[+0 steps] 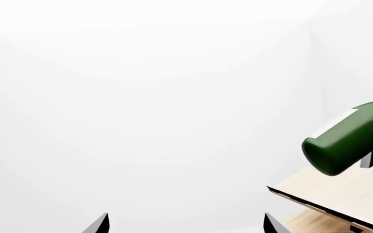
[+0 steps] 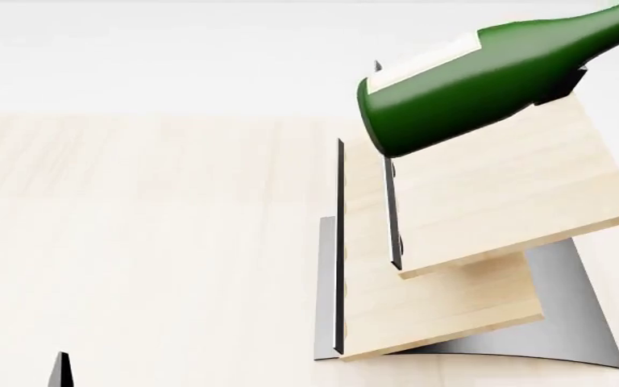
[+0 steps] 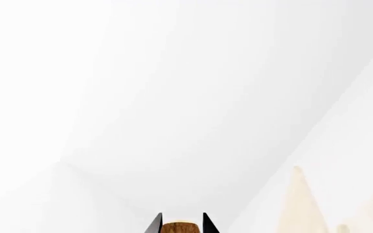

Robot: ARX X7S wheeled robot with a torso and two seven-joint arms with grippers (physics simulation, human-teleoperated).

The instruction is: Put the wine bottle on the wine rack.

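The dark green wine bottle [image 2: 482,81] lies tilted over the upper board of the wine rack [image 2: 503,193], its base past the board's left edge and its neck running off the top right. Whether it touches the board I cannot tell. In the left wrist view the wine bottle [image 1: 351,141] hangs above the wine rack [image 1: 342,191]. My right gripper [image 3: 182,219] is shut on the bottle's brown cork top [image 3: 178,228]. My left gripper [image 1: 186,221] stands open and holds nothing, left of the rack. One of its fingertips [image 2: 62,369] shows low in the head view.
The rack's two tilted boards sit on a curved grey metal base [image 2: 573,314] on a pale wood tabletop [image 2: 126,226]. A white wall lies beyond the table's far edge.
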